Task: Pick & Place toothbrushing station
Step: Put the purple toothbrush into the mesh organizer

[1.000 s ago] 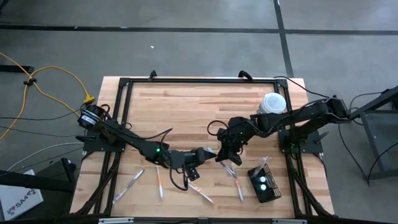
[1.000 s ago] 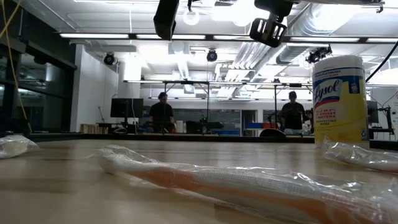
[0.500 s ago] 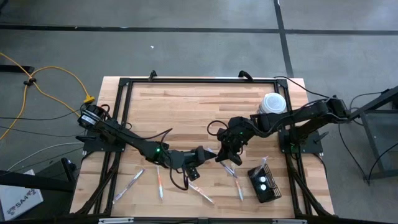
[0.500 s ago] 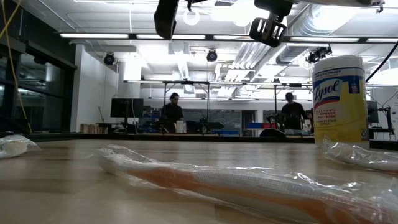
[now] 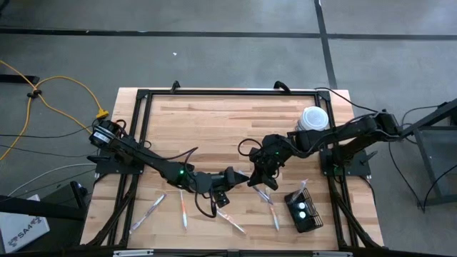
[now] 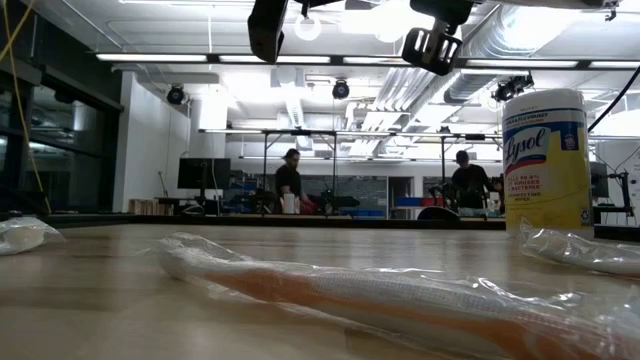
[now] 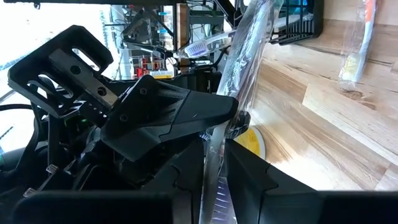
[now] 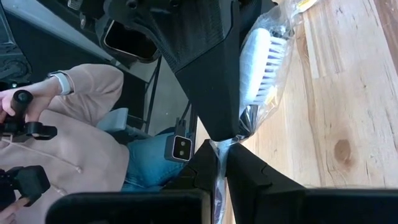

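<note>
The black mesh basket sits on the desk at its near right corner. Just left of it, my right fingers pinch one wrapped toothbrush above the desk, and my left fingers are slightly open around it.

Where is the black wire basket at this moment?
In the high view, the black wire basket sits near the table's front right corner, beside a wrapped toothbrush and in front of the white-lidded canister.
</note>
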You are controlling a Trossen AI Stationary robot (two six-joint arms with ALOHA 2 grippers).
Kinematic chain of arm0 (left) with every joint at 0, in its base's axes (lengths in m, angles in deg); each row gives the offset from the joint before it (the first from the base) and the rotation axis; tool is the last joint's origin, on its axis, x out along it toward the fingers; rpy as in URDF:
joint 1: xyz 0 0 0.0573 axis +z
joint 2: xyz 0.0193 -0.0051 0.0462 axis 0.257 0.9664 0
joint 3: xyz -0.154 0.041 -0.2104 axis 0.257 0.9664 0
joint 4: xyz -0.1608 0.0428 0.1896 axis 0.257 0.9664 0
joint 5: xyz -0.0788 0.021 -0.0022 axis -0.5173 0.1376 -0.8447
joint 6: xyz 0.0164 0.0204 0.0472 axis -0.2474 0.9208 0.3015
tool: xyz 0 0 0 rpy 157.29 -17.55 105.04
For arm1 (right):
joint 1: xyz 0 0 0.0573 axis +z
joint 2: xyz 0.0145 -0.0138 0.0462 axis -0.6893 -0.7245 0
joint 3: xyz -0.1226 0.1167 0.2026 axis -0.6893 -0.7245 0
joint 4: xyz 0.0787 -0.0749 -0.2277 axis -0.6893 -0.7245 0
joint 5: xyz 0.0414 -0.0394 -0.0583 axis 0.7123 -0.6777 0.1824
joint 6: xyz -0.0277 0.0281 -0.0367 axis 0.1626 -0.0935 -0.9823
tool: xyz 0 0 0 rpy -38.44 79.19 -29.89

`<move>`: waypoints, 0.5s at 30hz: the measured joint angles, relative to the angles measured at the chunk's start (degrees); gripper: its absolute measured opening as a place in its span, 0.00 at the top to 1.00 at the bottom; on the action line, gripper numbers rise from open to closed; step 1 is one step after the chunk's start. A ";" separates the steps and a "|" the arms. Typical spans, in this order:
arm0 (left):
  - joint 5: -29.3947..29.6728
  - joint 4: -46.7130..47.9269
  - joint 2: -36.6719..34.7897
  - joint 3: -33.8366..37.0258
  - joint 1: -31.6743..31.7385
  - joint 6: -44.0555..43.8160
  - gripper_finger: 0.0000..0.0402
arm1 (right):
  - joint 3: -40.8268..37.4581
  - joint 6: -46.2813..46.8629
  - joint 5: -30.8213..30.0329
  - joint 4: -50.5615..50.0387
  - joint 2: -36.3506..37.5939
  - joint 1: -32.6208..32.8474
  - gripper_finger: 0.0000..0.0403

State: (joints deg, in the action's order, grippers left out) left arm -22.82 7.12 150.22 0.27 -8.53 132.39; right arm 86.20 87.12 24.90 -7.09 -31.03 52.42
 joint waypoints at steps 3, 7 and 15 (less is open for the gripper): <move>-0.02 -0.02 0.00 0.00 0.00 0.00 0.84 | 0.00 0.10 -0.02 0.01 0.00 0.00 0.97; -0.02 -0.02 0.02 0.00 -0.09 0.00 0.84 | 0.00 0.12 -0.04 -0.01 0.00 0.00 0.97; 0.16 -0.15 0.04 0.04 -0.68 -0.67 0.84 | 0.04 0.12 -0.04 0.01 0.02 0.04 0.97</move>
State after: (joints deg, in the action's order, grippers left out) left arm -22.66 6.97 150.26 0.31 -9.21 131.71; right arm 86.24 87.25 24.86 -7.08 -31.01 52.46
